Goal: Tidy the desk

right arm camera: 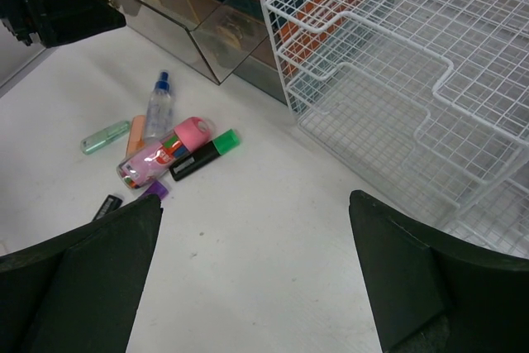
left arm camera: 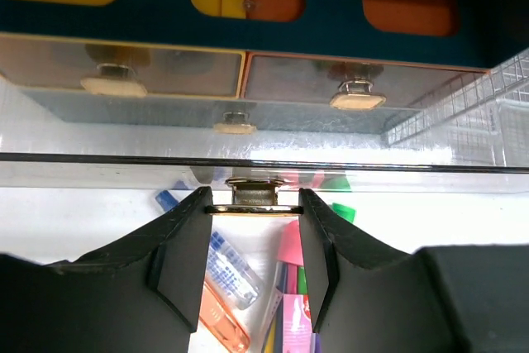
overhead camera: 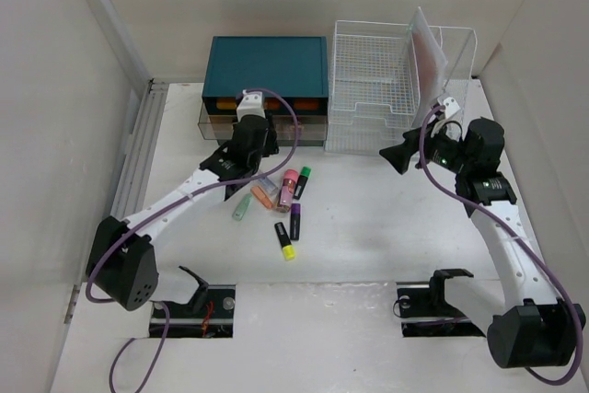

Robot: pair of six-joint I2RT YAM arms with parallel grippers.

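1. The left jaws stand at a narrow gap, pinched on the small brass knob (left arm camera: 254, 197) of a clear drawer (overhead camera: 213, 124) at the foot of the teal drawer box (overhead camera: 267, 63).
2. The knob looks hard, smooth and small, so it could slip. A straight pull along the drawer's line seems the safest hold.
3. The right jaws hang wide apart and empty above the white surface (overhead camera: 368, 227), just beside the wire rack (right arm camera: 397, 80).
4. The surface lies beneath both arms and looks stiff, smooth and fixed, not something to lift. Loose highlighters (overhead camera: 294, 220) and a pink pen pack (right arm camera: 161, 155) lie on it in front of the drawers.
5. Those pieces look light and rigid, apt to roll or skid. A mid-barrel grip would suit them.
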